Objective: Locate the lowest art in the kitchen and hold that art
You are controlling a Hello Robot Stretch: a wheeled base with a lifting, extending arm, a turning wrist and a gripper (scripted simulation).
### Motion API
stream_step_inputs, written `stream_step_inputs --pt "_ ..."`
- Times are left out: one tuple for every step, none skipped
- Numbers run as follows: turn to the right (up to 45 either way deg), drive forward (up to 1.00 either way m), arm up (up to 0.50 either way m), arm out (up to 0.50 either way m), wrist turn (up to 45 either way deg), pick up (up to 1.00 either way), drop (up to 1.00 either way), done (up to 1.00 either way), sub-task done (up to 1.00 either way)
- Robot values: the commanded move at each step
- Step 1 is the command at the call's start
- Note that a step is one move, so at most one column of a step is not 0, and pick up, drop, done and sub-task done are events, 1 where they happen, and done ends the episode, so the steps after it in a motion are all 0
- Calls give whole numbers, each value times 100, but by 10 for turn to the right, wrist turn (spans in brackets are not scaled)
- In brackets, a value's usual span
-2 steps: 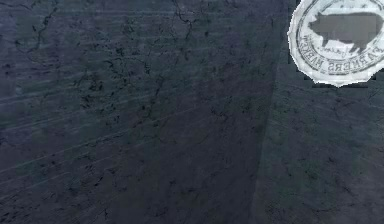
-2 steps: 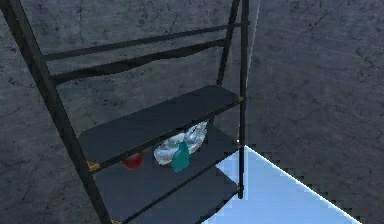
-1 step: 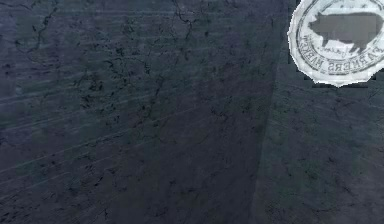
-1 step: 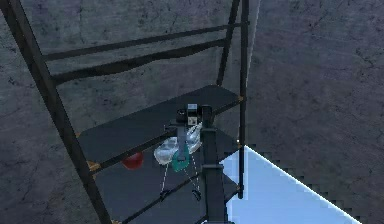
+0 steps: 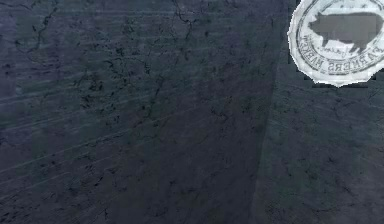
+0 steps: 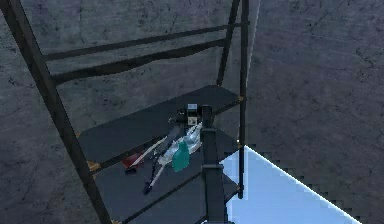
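Stretch's gripper [image 6: 160,166] is hovering at the end of the arm [image 6: 214,188], about the middle of a shelf board [image 6: 118,136] in a dark metal rack [image 6: 40,72]. Its fingers are giving nothing away: I cannot tell their state, nor whether they are holding anything. A teal thing [image 6: 181,156] is lying on the board right at them, and a small red thing [image 6: 131,160] is lying toward the board's near left edge (both are too small to name). Whether the gripper is touching the teal thing or only passing beside it cannot be told either. A round plaque [image 5: 337,40] with a pig silhouette is hanging on the dark wall [image 5: 150,120], at the forward view's top right corner, and it is the one piece plainly reading as art. Judging by the arm's place, the grasp at the shelf seems to be the step in hand, so the art being sought is probably lying on that board. The next move is calling for getting the fingers around that piece and lifting it clear of the board without knocking the rack's uprights.
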Motion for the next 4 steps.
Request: stream_step_inputs --pt "0 0 0 0 450 0 0 0 0" --pt "0 0 0 0 450 0 0 0 0" --pt "0 0 0 0 60 0 0 0 0" --pt "0 0 -30 0 0 0 0 0 0"
